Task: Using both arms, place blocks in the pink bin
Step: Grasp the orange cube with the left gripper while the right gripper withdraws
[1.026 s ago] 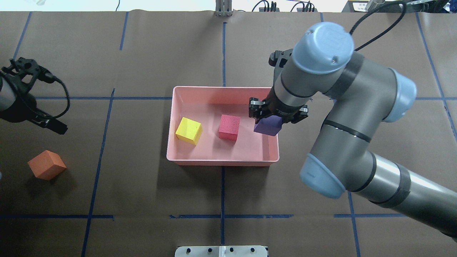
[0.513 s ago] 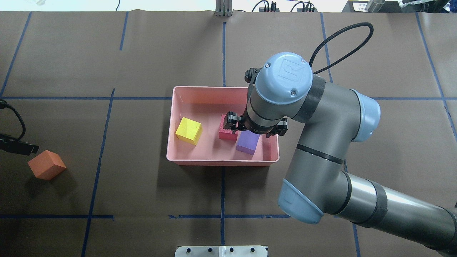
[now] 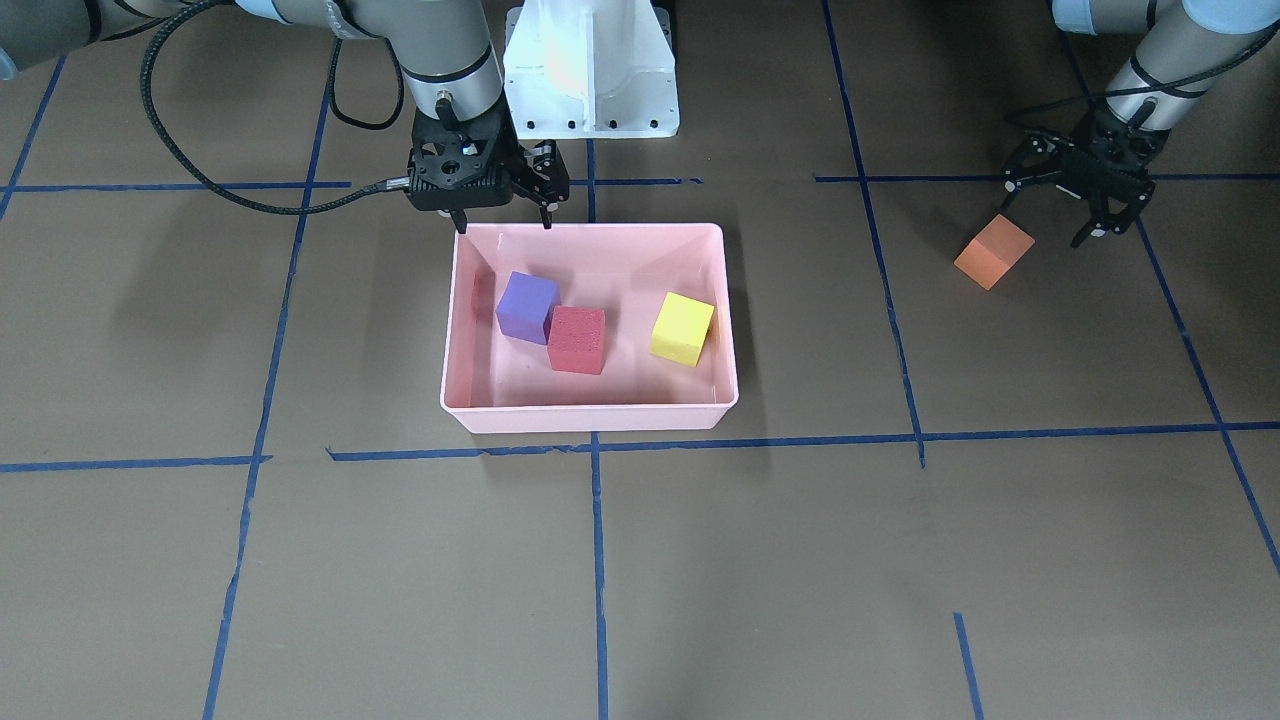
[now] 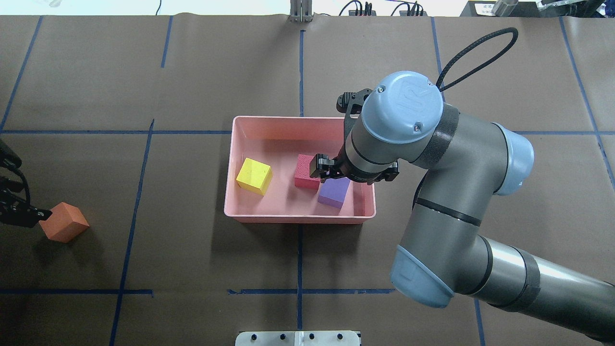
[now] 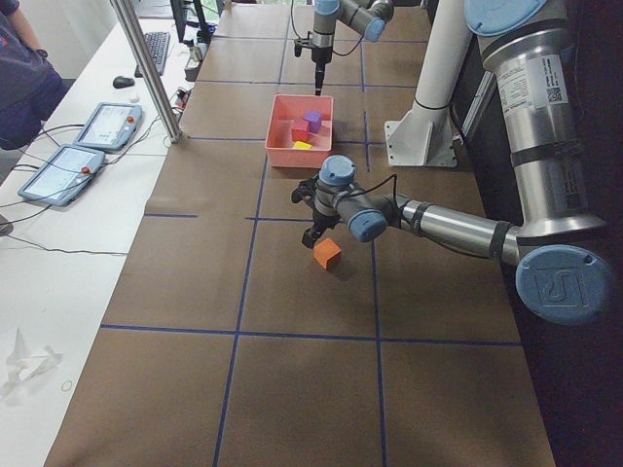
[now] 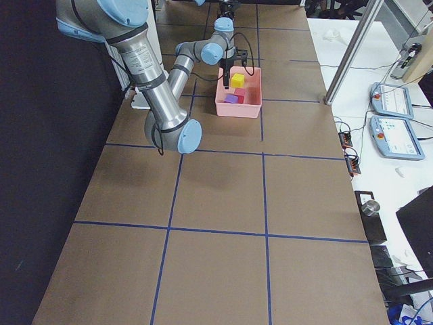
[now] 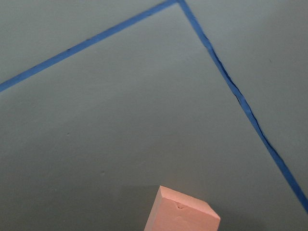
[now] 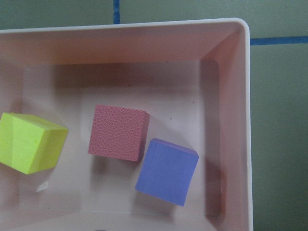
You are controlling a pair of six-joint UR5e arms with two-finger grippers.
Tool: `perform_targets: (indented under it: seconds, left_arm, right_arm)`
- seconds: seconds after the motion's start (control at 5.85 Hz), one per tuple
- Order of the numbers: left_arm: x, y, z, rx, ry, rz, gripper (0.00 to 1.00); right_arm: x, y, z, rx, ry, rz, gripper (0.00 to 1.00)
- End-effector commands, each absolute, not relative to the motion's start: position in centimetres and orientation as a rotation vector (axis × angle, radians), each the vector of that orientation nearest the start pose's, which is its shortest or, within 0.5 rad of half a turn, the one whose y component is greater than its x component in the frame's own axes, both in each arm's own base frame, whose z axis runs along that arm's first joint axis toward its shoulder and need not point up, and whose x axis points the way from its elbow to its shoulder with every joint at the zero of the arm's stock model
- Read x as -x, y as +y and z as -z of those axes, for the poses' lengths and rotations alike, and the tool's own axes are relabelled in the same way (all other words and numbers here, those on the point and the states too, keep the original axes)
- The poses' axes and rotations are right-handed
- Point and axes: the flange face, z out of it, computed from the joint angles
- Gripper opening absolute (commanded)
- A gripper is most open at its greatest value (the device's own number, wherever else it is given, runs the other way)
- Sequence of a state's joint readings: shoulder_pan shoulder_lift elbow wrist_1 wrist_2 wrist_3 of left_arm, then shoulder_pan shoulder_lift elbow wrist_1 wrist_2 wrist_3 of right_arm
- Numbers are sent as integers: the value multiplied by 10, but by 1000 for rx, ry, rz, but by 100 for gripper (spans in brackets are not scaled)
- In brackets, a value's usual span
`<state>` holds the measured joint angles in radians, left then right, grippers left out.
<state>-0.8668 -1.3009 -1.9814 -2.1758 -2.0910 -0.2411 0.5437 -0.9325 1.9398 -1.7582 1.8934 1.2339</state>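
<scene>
On the left part of the table [image 4: 72, 72], the orange block [image 3: 993, 251] lies outside the mid-table pink bin [image 3: 590, 415]. The left gripper [image 3: 1072, 205], spread open, hangs off-centre and could knock it aside. The right gripper [image 3: 505, 226] is released and empty.

Table [image 4: 192, 72], brown paper cover, gridded with blue tape lines [image 4: 300, 250]; pink bin [image 4: 298, 219] at centre, straddling a tape crossing; orange block [image 4: 63, 222] well apart, on robot's left; white pedestal base [image 3: 592, 70] at robot's edge.
</scene>
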Motion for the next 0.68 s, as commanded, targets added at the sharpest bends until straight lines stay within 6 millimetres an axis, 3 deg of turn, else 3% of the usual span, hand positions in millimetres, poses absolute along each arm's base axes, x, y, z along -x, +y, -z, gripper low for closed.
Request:
perform_targets:
  seconds: [0.0, 0.51]
  left_arm:
    - [-216, -362, -534, -416, 781, -690, 100]
    - [-247, -362, -548, -356, 818, -731, 100]
  right_arm:
    - [459, -399, -170, -67, -856, -63, 100]
    - [452, -399, -179, -66, -849, -70, 100]
